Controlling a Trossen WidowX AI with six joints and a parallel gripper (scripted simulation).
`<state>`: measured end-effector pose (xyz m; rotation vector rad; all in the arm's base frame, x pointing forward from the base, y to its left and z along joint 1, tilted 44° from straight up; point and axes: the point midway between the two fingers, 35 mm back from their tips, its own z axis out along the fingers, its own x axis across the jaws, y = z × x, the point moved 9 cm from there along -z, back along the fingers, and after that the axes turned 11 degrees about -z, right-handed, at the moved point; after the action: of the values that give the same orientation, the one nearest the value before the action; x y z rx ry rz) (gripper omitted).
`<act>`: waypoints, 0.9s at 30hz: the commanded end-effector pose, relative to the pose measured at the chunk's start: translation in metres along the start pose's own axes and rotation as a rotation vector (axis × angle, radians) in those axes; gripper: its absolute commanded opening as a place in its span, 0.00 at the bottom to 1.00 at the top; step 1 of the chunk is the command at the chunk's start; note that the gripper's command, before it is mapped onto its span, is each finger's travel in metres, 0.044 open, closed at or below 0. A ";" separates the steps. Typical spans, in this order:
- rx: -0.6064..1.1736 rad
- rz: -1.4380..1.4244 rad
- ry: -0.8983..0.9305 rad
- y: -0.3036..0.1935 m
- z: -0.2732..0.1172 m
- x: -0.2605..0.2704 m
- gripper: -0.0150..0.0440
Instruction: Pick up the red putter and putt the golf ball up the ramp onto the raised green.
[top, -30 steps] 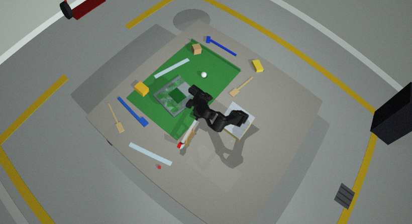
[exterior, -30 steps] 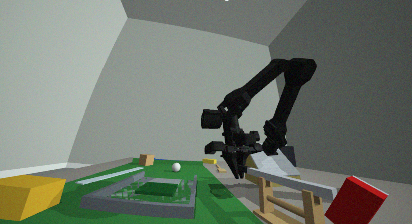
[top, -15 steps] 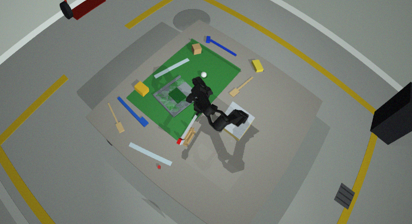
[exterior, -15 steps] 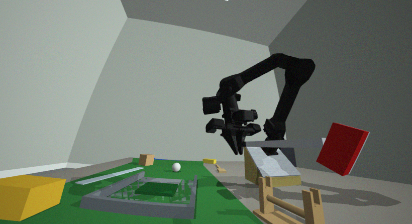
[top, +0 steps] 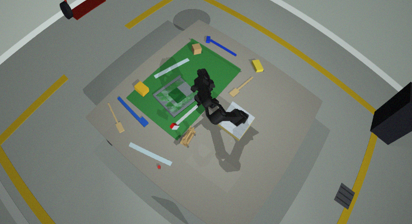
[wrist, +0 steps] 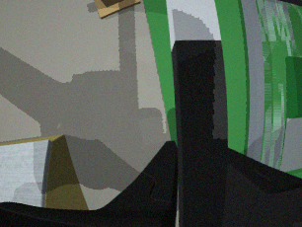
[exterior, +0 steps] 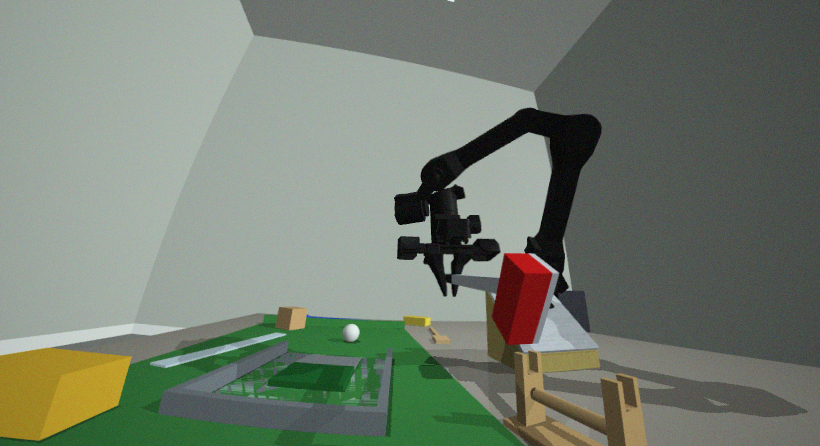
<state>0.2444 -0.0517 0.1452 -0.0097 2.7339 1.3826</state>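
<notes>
Red putter (exterior: 521,303) hangs in the air, pinched by its grey shaft in the claw (exterior: 451,289), its red head above the wooden rack (exterior: 565,408) at the green mat's (exterior: 424,394) edge. Golf ball (exterior: 350,332) rests on the mat beyond the grey-framed raised green (exterior: 312,376), well apart from the putter head

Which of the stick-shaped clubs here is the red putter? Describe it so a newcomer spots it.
Start at the green rectangular mat, then find the black arm's tool above its edge. The pale grey shaft clamped there ends in a red block head, lifted above the wooden rack; the other clubs lie flat, blue or tan.
</notes>
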 end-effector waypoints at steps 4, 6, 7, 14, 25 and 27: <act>0.044 0.267 -0.026 -0.043 -0.017 -0.001 0.25; 0.054 0.340 -0.033 -0.055 -0.021 0.001 0.25; 0.058 0.371 -0.036 -0.060 -0.023 0.002 0.25; 0.097 0.626 -0.060 -0.102 -0.038 0.005 0.25; 0.140 1.033 -0.099 -0.170 -0.056 0.025 0.25; 0.146 1.107 -0.106 -0.182 -0.059 0.030 0.25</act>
<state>0.2258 -0.1902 0.0468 1.5193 2.8080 1.2235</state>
